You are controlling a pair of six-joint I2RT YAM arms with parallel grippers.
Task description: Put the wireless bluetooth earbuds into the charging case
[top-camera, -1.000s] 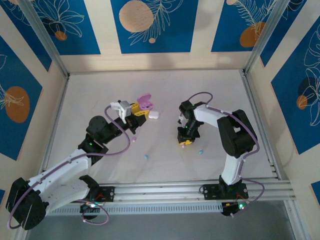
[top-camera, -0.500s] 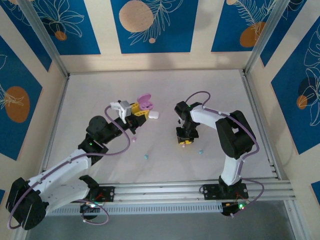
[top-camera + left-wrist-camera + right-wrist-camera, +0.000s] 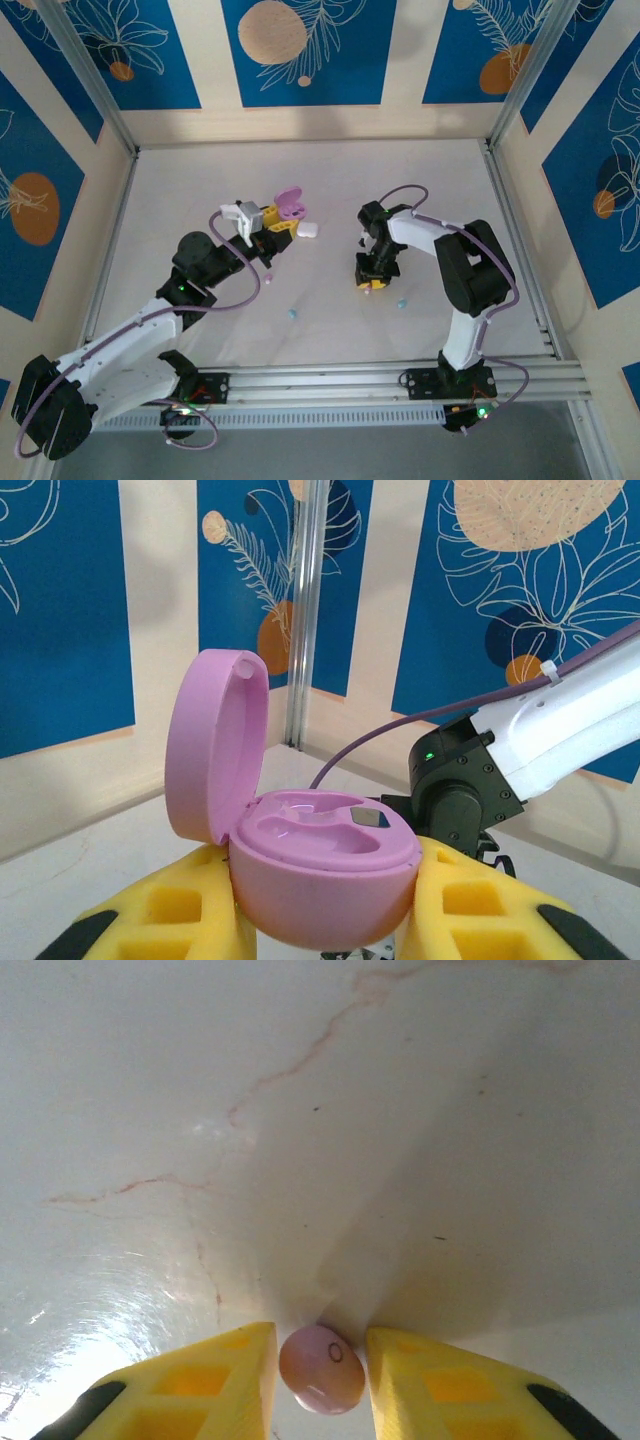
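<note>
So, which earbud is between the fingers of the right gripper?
The pink earbud, sitting between the right gripper's yellow fingers; the two teal earbuds lie loose on the table, apart from it.

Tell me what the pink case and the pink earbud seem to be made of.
The pink case: likely smooth plastic, semi-glossy; soft highlights on lid and rim. The pink earbud: probably hard plastic, slightly shiny; rounded moulded shape, small ring mark.

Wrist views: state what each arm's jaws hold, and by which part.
The left jaws clamp the open pink charging case by its lower body; the right jaws are still closing on the sides of a pink earbud.
</note>
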